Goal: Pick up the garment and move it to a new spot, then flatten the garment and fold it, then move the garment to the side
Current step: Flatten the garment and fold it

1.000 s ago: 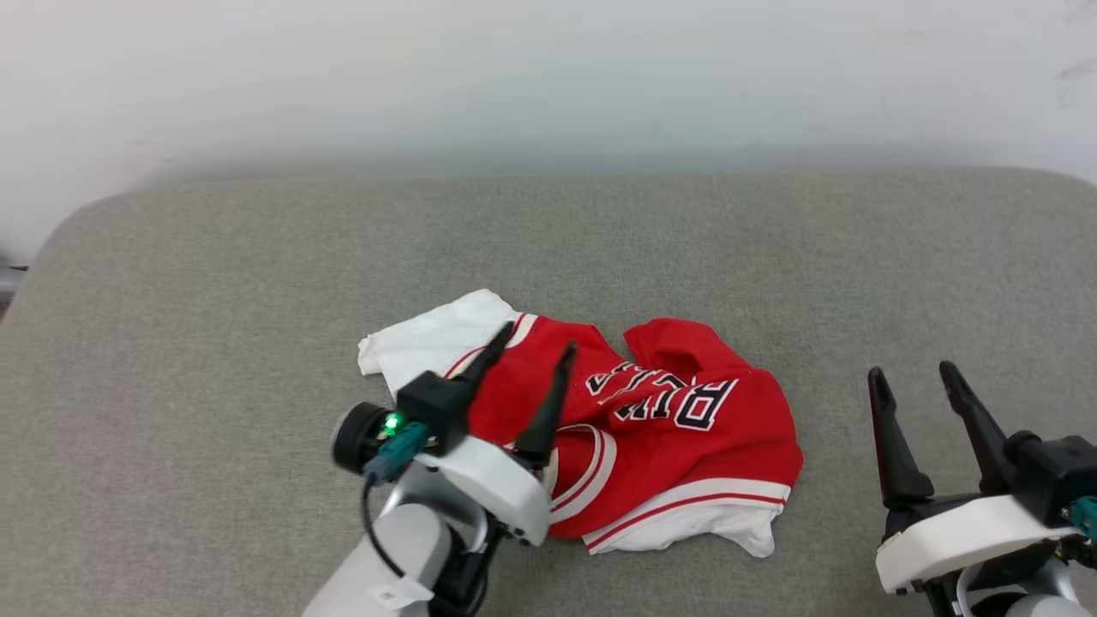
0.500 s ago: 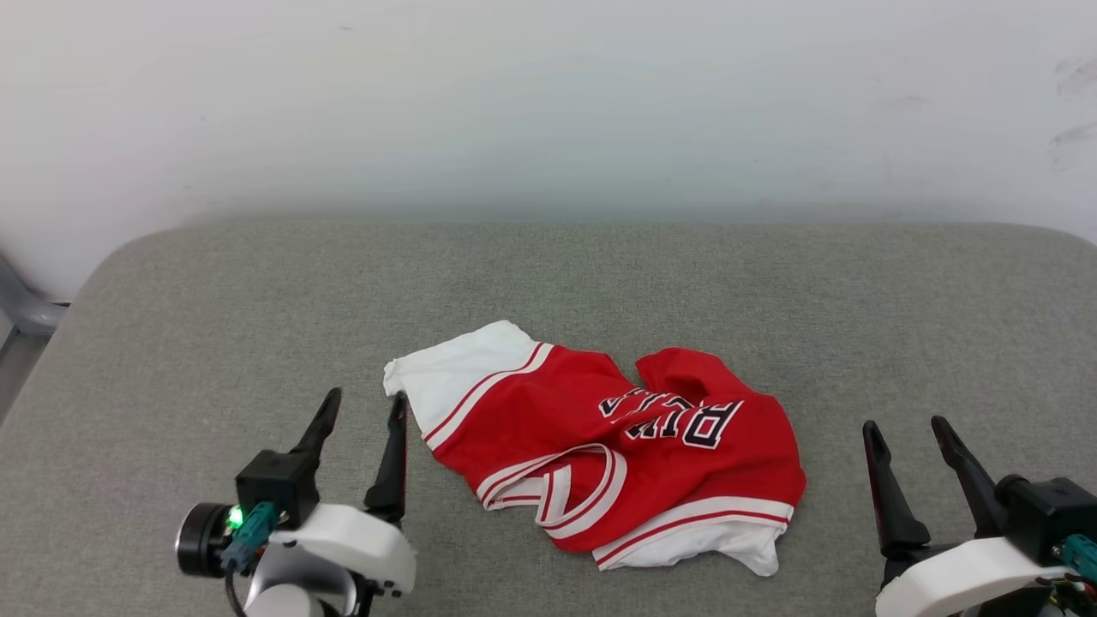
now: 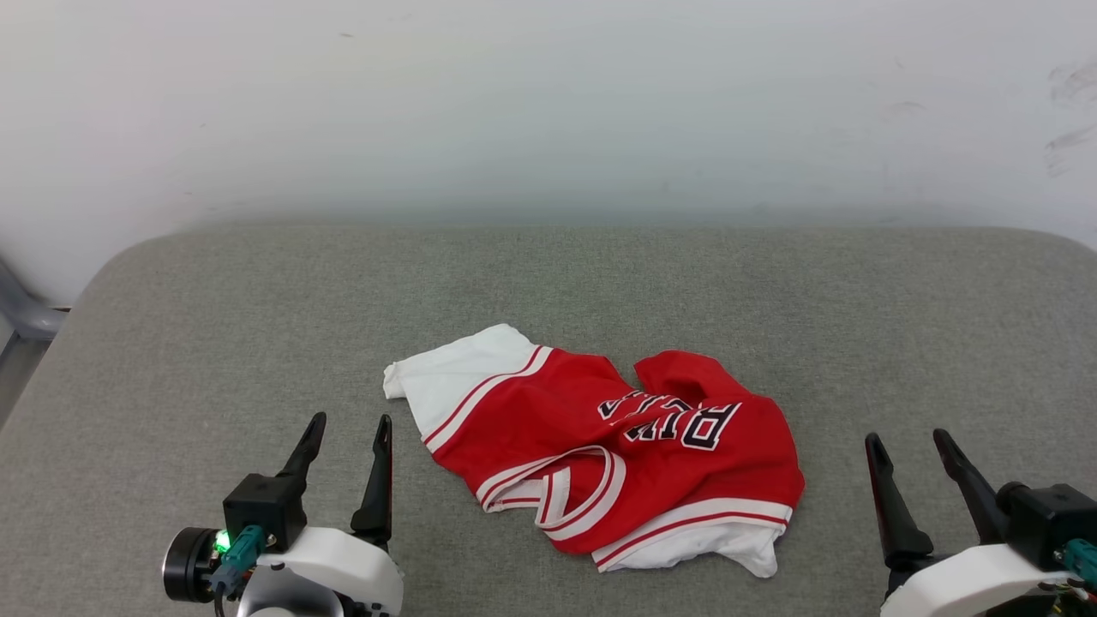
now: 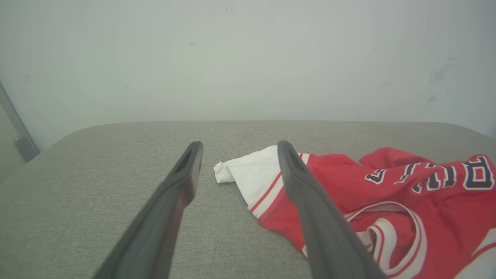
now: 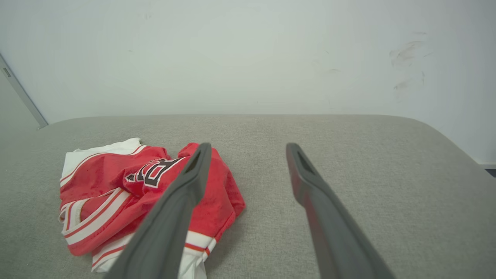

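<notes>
The garment (image 3: 651, 446) is a red jersey with white sleeves, striped trim and black lettering, lying crumpled in the middle of the grey cushion (image 3: 214, 343). Its white sleeve (image 3: 446, 377) points left. My left gripper (image 3: 350, 420) stands open and holds nothing, just left of that sleeve and apart from it. My right gripper (image 3: 907, 439) is open with nothing in it, to the right of the jersey with a gap of bare cushion between. In the left wrist view the white sleeve shows between my open fingers and the rest of the garment (image 4: 387, 193) lies behind and right of the right finger. In the right wrist view the garment (image 5: 128, 190) lies to the left.
A pale wall (image 3: 548, 103) rises behind the cushion's back edge. The cushion's rounded left corner (image 3: 94, 274) drops off beside a grey frame piece (image 3: 21, 313). Bare cushion lies to both sides of the jersey and behind it.
My left gripper has pulled back off the garment to the lower left and stands clear of it. The head view has tilted up, showing more wall. The right gripper has barely moved.
</notes>
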